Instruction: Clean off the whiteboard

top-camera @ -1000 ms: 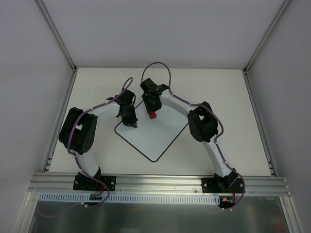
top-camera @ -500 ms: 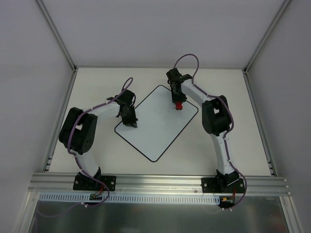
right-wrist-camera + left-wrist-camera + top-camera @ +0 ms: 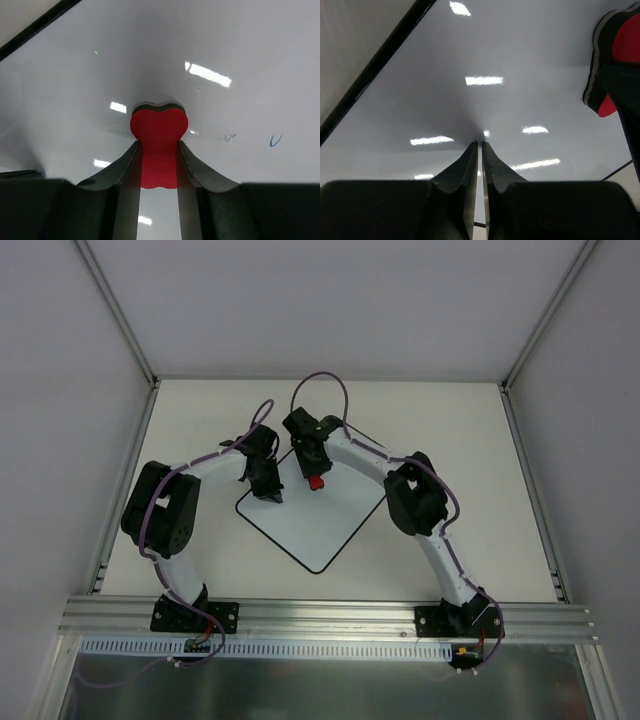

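Whiteboard (image 3: 322, 530) lies flat on the desk (image 3: 460, 440), turned like a diamond, in the middle between the two arms. The left pincer (image 3: 270, 491) has its fingers pressed together with nothing between them, and the tips push down on the board near its left corner. In the left wrist view the left pincer (image 3: 480, 146) meets its own mirror picture on the shiny whiteboard (image 3: 485, 55). This arm sits in the same spot as half a second ago. The right pincer (image 3: 313, 471) pinches a red eraser (image 3: 316, 481) and holds it flat on the board. Half a second ago the eraser was over by the far right side of the board; now it is back at the left, close to the left pincer. The board's right corner is now hidden behind the right arm. In the right wrist view the right pincer (image 3: 159, 146) grips the eraser (image 3: 159, 125) on both sides, and small blue marks (image 3: 273, 139) show on the whiteboard (image 3: 225, 35) to its right. The eraser (image 3: 626, 42) also shows at the right edge of the left wrist view.
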Available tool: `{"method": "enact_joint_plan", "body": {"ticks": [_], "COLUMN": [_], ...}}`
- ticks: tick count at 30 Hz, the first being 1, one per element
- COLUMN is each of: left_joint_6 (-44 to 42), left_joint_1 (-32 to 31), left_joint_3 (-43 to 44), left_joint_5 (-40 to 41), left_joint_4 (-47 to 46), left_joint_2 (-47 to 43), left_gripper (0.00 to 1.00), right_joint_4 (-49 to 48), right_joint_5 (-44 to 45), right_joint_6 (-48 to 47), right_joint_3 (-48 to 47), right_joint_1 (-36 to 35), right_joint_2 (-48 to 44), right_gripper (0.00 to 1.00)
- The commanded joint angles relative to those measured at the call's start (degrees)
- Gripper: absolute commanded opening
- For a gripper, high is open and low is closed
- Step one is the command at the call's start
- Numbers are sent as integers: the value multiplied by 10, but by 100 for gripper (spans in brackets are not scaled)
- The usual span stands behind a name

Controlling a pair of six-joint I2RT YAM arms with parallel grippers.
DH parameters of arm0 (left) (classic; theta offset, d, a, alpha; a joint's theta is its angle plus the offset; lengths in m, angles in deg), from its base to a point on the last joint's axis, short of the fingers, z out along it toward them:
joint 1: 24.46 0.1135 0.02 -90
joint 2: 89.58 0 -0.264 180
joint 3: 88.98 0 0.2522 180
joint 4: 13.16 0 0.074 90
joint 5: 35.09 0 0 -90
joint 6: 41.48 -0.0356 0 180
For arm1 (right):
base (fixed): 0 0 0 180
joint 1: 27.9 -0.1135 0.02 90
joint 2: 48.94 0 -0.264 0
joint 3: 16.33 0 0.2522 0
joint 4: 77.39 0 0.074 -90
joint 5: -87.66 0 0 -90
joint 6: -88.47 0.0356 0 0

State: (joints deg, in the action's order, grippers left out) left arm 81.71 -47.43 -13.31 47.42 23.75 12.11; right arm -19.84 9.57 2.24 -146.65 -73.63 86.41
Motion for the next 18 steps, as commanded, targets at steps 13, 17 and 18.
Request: {"method": "enact_joint_plan", "body": {"ticks": [13,17,18], "left_joint_6": [-16,-17,-17], "left_joint_1": [-5,-5,-6], "left_joint_3": [-15,-18,-17], "left_joint_5": [-1,-2,-2], "left_joint_4": [7,7,7], "left_joint_2": [6,7,7], "left_gripper": [8,8,8], "right_joint_4": [-17,-20,-20], "right_joint_5": [-7,-32,-33], "right_joint_6": [38,34,31], "right_joint_3": [214,200,179], "right_joint_1": [226,215,206], "right_joint_2": [-95,-83,-72], "right_gripper": [0,0,0]}}
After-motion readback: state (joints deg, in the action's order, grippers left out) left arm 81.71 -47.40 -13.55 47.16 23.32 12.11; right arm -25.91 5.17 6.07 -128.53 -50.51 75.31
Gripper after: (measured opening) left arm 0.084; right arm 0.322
